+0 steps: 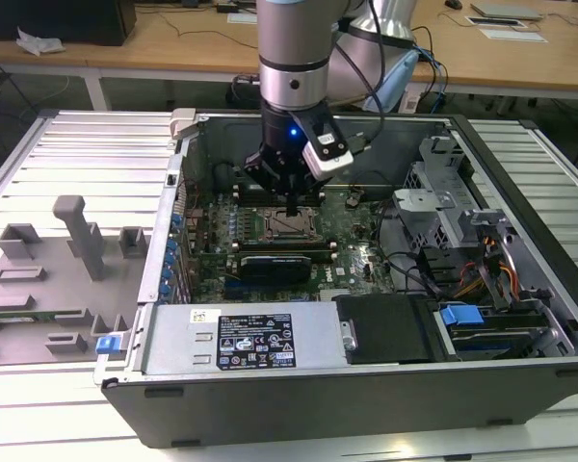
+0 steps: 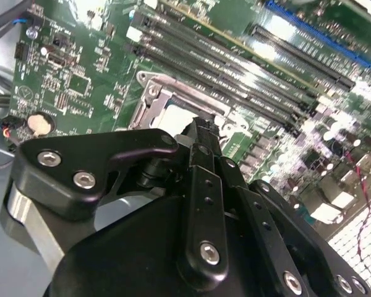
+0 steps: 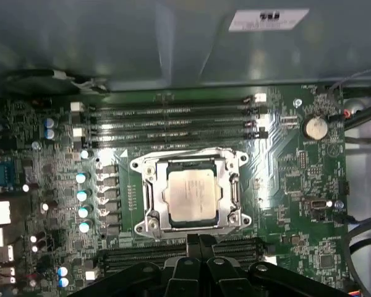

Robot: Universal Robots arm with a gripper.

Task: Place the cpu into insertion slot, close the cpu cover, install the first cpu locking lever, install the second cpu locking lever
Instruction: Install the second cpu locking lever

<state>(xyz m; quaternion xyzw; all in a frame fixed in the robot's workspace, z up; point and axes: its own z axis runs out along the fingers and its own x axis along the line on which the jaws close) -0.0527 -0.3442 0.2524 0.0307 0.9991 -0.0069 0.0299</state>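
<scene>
— The arm is reaching down into the open computer case (image 1: 270, 385), and the pincer (image 1: 295, 204) is hovering right over the green circuit board (image 1: 356, 241). Where is the cpu sitting?

— The cpu (image 3: 190, 195) is lying flat inside the insertion slot (image 3: 149, 204), silvery-tan top facing up, just ahead of the pincer's (image 3: 200, 242) tips in the first wrist view. The cpu cover (image 3: 188, 158) is lying down around the chip, its frame bordering the chip on all sides.

— And those black fingers (image 3: 200, 247), how are they looking?

— They are pressing together, tip against tip, with nothing gripped between them. In the second wrist view the pincer (image 2: 202, 127) is showing the same narrow closed point, poised at the near edge of the insertion slot (image 2: 149, 111).

— Is it touching the metal rim?

— Hard to tell from these angles; it is sitting very near the edge of the frame, that much is plain.

— What is lying around it?

— The long black memory slots (image 3: 173, 120) are running in parallel rows on the far side of the socket from the pincer, and more black slots (image 3: 148, 255) are lying right beside the tips. Off to one side of the pincer a round coin battery (image 3: 315, 128) is sitting on the board. Outside the case, grey moulded fixtures (image 1: 72, 241) are standing on the ribbed metal surface (image 1: 87, 144), well away from the pincer.
</scene>
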